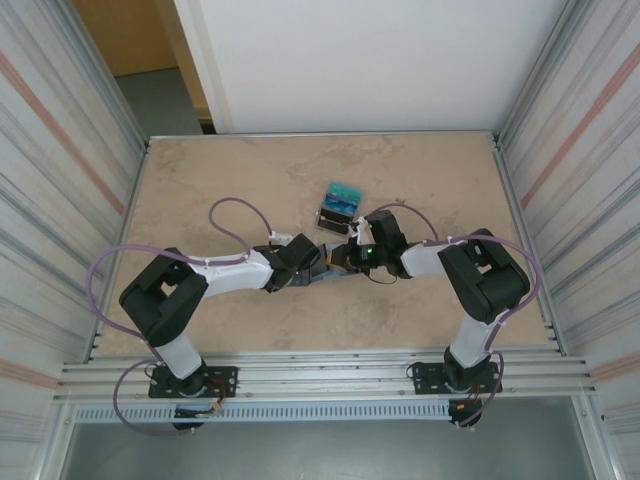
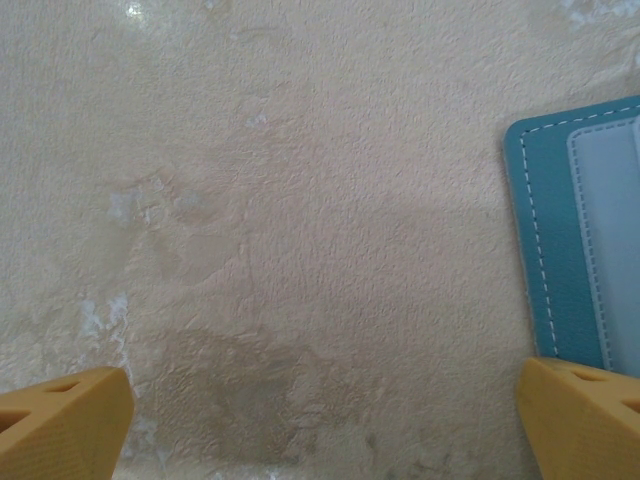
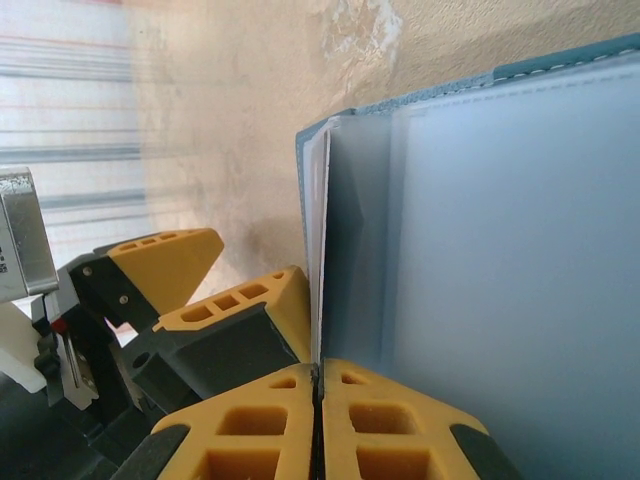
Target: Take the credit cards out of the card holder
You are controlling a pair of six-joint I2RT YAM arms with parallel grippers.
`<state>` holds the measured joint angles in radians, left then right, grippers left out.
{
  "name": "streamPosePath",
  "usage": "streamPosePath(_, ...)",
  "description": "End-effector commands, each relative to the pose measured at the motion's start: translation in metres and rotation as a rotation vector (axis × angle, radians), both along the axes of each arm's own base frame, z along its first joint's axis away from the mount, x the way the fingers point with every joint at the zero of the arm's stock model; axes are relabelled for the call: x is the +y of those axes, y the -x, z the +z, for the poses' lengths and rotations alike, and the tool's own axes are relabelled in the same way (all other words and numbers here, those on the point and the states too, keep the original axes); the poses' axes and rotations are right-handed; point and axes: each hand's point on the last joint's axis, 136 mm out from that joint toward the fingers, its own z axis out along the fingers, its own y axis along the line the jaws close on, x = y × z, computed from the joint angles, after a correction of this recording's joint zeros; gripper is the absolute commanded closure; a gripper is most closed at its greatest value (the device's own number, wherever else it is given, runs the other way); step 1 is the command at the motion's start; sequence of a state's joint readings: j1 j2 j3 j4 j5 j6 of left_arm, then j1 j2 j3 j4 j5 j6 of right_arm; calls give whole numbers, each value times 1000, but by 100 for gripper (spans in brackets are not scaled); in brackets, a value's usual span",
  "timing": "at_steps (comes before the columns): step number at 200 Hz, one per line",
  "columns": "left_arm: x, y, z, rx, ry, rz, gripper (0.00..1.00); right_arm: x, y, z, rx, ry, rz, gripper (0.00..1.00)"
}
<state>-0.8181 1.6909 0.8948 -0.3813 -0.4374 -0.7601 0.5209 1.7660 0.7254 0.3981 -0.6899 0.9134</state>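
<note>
On the table (image 2: 300, 200), the holder (image 3: 500, 250) sits unpinned beside the released left fingers (image 2: 575, 415). The right fingers (image 3: 380, 420) clench a thin card (image 3: 320, 270) edge. Pulling could drag the holder along, or the card could slip free.

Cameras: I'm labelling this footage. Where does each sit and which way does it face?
Top external: above, behind the robot, looking down on the table; both arms show.
Left wrist: looking down at the table; open left end effector, card holder.
Right wrist: looking along the shut right end effector at the card holder's edge.
Shared: both wrist views show the card holder.
</note>
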Motion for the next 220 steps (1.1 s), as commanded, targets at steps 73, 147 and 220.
streamPosePath(73,17,4,0,19,-57,23,1,-17,1,4,-22,80,-18,91)
streamPosePath(147,-16,-15,53,-89,81,-61,1,-18,5,-3,-14,121,-9,91)
streamPosePath(220,-39,-28,20,-19,44,-129,1,-16,5,-1,-15,117,-5,91)
